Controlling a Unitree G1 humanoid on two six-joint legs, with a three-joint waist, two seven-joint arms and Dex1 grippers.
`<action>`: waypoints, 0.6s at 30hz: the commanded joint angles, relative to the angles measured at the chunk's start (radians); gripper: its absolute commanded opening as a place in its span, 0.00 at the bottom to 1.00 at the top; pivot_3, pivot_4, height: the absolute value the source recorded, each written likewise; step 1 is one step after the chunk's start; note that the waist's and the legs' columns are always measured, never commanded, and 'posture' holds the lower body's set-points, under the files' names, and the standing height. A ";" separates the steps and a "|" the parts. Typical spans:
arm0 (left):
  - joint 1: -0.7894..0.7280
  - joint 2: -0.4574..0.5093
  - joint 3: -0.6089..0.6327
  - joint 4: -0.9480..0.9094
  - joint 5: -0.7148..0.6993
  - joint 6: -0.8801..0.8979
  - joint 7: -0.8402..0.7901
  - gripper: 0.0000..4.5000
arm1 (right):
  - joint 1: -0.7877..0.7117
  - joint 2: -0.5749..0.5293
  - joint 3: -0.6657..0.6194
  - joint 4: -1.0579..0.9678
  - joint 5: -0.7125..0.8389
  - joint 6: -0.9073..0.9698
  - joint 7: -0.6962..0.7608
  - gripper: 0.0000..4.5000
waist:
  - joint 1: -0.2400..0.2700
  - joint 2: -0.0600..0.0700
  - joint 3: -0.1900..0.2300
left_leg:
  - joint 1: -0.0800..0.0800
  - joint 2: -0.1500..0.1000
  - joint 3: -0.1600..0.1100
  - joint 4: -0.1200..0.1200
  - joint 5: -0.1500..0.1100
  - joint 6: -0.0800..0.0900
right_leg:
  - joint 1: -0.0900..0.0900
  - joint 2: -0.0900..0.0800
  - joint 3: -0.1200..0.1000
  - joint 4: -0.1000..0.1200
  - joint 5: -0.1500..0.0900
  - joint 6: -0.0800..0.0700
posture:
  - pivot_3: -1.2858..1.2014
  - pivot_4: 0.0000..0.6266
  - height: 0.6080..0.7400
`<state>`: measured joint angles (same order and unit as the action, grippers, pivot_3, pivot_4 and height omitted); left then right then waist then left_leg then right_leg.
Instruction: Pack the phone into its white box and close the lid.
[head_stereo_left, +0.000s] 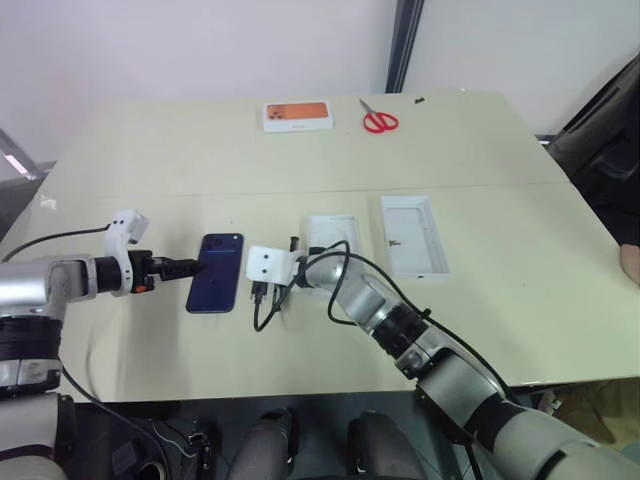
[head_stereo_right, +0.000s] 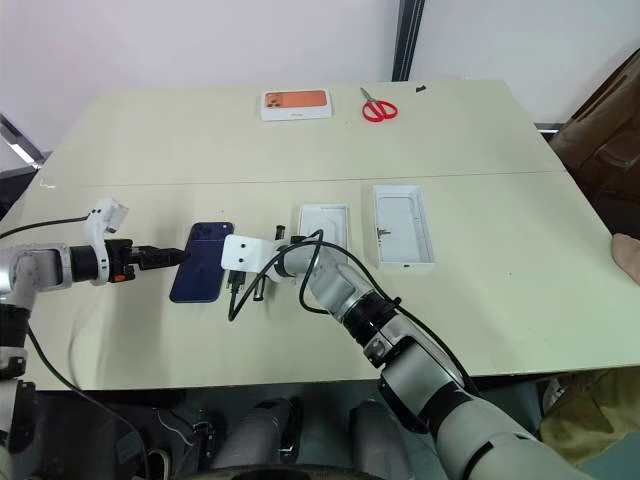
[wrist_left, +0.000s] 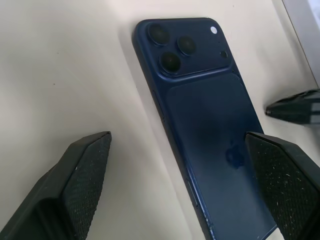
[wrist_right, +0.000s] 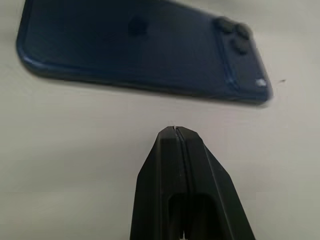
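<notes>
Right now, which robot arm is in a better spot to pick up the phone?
Probably the left. Its claw is open, one finger on each side of the phone lying flat on the table. The right claw is shut, its tip just short of the phone's edge.

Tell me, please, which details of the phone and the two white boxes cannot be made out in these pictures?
- Phone: screen side, face down on the table.
- White box: near end, hidden in the head views by the right arm and its cable.
- Lid: small dark mark inside, too small to read.
- Orange-topped box: print too small.
</notes>
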<state>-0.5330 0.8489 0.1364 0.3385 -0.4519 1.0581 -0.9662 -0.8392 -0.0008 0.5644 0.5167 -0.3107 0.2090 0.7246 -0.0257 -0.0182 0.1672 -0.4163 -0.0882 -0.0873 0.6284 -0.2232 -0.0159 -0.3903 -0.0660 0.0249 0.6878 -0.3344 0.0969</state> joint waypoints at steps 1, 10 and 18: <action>0.024 -0.034 -0.037 -0.015 -0.017 0.060 0.006 0.99 | -0.033 0.047 0.002 0.004 0.017 0.038 0.034 0.00 | 0.001 0.001 0.000 | 0.000 0.000 0.000 0.000 0.000 0.000 | 0.000 0.000 0.000 0.000 0.000 0.000 | 0.52 0.24 0.95; 0.052 -0.129 -0.037 -0.022 -0.058 0.164 0.027 0.99 | -0.053 0.059 -0.011 0.039 0.012 0.065 0.034 0.00 | 0.010 0.009 -0.008 | 0.001 -0.001 0.000 0.000 0.000 0.000 | 0.002 -0.001 0.000 0.000 0.000 0.000 | 0.52 0.24 0.95; 0.026 -0.194 0.034 0.022 -0.114 0.269 0.037 0.99 | -0.045 0.048 -0.021 0.030 0.018 0.078 0.031 0.00 | 0.011 0.010 -0.011 | 0.002 -0.001 0.000 0.000 0.000 0.000 | 0.002 -0.001 0.000 0.000 0.000 0.000 | 0.52 0.24 0.95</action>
<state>-0.5455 0.7086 0.2219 0.3200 -0.5248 1.2416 -0.9194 -0.8733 0.0384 0.5574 0.5591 -0.2998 0.2903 0.7651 -0.0145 -0.0079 0.1558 -0.4146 -0.0896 -0.0873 0.6287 -0.2234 -0.0156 -0.3880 -0.0672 0.0249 0.6875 -0.3344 0.0970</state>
